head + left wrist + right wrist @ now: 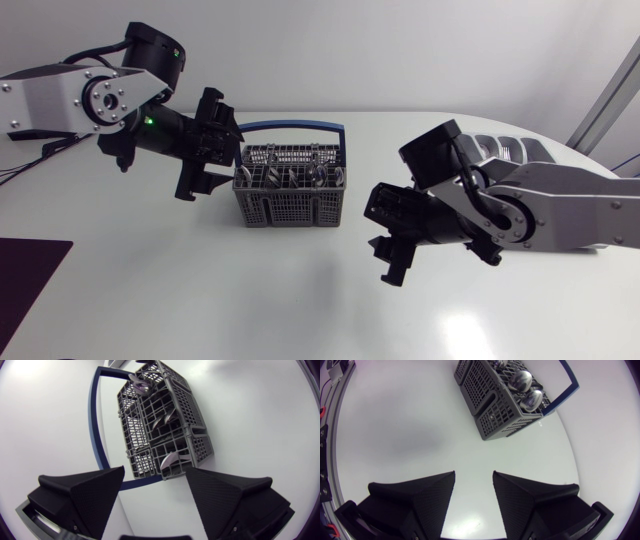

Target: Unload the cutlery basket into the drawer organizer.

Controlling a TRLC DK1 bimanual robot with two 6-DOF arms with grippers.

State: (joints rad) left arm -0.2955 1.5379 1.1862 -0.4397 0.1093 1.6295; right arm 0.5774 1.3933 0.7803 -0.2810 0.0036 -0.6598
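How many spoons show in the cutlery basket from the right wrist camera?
2: one spoon and a second spoon, bowls up, side by side at the cutlery basket's edge beside its blue handle. More may be hidden.

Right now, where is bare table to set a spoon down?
Free: the wide patch between the basket and the near edge, left of the right gripper; also the strip behind the basket. Crowded: the basket's left end, where the left gripper hangs close.
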